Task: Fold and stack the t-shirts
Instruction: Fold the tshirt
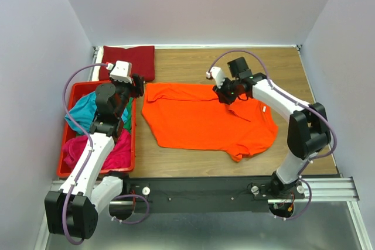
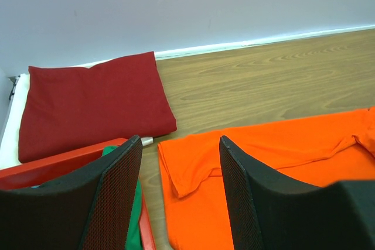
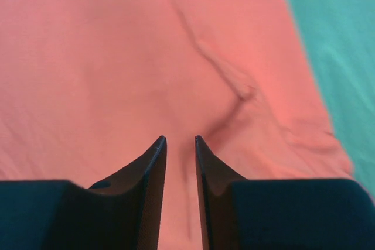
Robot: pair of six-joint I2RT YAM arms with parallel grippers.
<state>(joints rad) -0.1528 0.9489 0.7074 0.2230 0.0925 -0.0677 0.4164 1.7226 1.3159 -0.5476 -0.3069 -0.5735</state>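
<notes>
Orange t-shirt [image 1: 205,118] lies spread flat mid-frame on the table [image 1: 281,68], and we see our right pincer [image 1: 225,95] low over its upper edge, its jaws narrow and holding nothing. Our left pincer [image 1: 139,86] hovers wide and empty at the upper right corner of the red crate [image 1: 133,144], which holds the teal t-shirt [image 1: 85,112] and the magenta t-shirt [image 1: 94,147]. We see the folded dark red t-shirt [image 1: 130,60] at upper left.

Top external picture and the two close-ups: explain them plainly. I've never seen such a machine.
Two robot arms are bolted to a wooden table. The top view looks down on them; each close-up comes from a wrist camera. An orange t-shirt lies spread mid-table, a dark red t-shirt lies folded far left, a red crate holds more cloth. The left end effector is open by the crate; the right end effector is over the orange shirt, jaws narrowly apart. Neither holds anything.
</notes>
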